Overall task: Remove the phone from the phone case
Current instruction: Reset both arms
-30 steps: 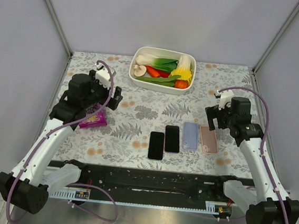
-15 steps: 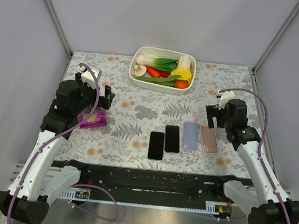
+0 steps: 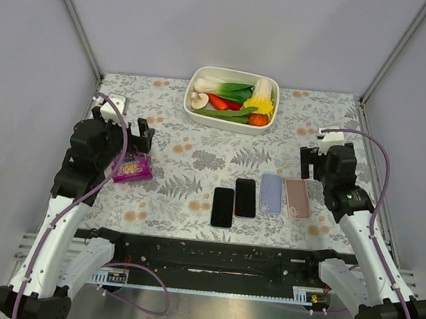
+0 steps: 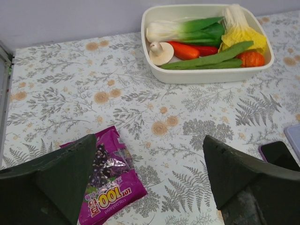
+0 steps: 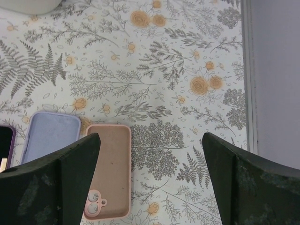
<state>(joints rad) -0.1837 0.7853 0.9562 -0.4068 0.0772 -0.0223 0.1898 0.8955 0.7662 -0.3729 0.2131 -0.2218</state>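
Note:
Four flat things lie in a row near the front middle. A black phone (image 3: 223, 206) is leftmost, then a phone in a dark purple case (image 3: 245, 197) (image 4: 279, 154) (image 5: 4, 143). An empty lavender case (image 3: 272, 192) (image 5: 51, 138) and an empty pink case (image 3: 297, 198) (image 5: 110, 168) follow. My right gripper (image 3: 315, 168) (image 5: 151, 154) hovers open just right of the pink case, holding nothing. My left gripper (image 3: 129, 126) (image 4: 147, 154) hangs open far left, above a purple snack bag.
A purple snack bag (image 3: 132, 168) (image 4: 105, 187) lies under the left gripper. A white dish (image 3: 269, 123) (image 4: 206, 75) with vegetables stands at the back middle. Grey walls enclose the table on three sides; a metal edge (image 5: 248, 70) runs along the right.
The left arm has drawn back to the left, away from the table's middle. The right arm has shifted slightly right and nearer. Both grippers stayed open; the phones and cases have not moved.

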